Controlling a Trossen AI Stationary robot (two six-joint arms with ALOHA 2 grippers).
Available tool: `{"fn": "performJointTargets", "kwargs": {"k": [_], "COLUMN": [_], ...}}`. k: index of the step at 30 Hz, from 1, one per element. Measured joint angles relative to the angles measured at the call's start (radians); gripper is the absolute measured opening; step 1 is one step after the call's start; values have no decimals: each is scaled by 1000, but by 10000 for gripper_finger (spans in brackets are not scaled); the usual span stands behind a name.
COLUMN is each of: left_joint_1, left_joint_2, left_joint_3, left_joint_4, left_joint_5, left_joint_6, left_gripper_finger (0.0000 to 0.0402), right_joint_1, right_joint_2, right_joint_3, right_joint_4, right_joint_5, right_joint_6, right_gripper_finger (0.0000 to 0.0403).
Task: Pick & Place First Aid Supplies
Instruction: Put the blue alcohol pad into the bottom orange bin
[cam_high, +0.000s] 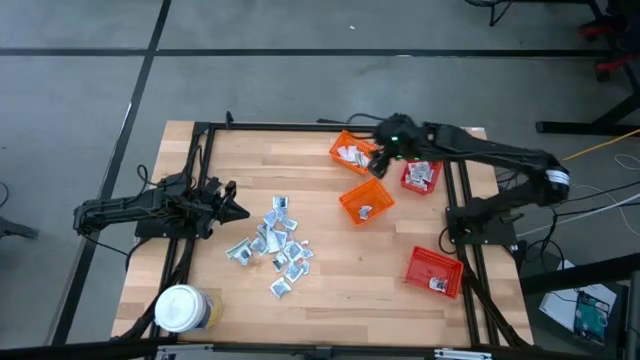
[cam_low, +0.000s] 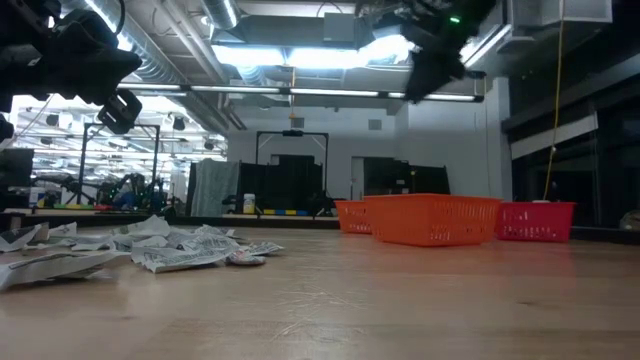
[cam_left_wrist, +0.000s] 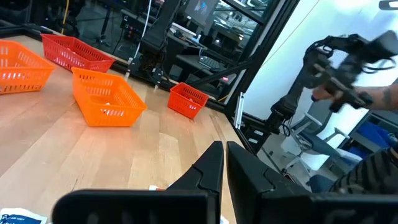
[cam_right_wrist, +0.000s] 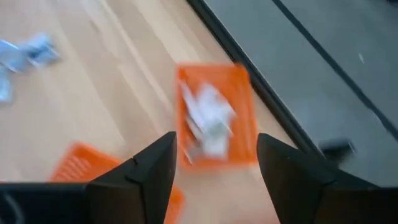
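Orange baskets x2, red x2

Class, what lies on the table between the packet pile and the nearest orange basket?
Only bare wood, seen in the high view, separates the packet pile from the orange basket.

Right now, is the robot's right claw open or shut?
Open. In the right wrist view, the right gripper has a wide gap between its two dark fingers, empty, above an orange basket holding white packets.

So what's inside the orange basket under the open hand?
The far orange basket below the right hand holds a few white packets. Anything beneath them is hidden.
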Motion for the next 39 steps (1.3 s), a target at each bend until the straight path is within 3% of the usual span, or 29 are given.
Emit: {"fn": "performJointTargets", "kwargs": {"k": [5, 9, 17, 23, 39], "left_joint_1": [0, 0, 0, 0, 0], "left_joint_2": [0, 0, 0, 0, 0], "left_joint_3": [0, 0, 0, 0, 0], "left_joint_4": [0, 0, 0, 0, 0], "left_joint_5": [0, 0, 0, 0, 0], "left_joint_6": [0, 0, 0, 0, 0], "left_gripper_finger": [15, 15, 16, 15, 15], "right_joint_1": [89, 143, 164, 162, 162], "right_joint_2": [166, 296, 508, 642, 898], "right_joint_3": [174, 347, 567, 607, 607], "right_joint_4": [114, 97, 91, 112, 290], "right_joint_5": [-40, -79, -313, -417, -452], "right_joint_6": [-89, -129, -155, -201, -288], "right_gripper_finger": [222, 222, 222, 222, 222]}}
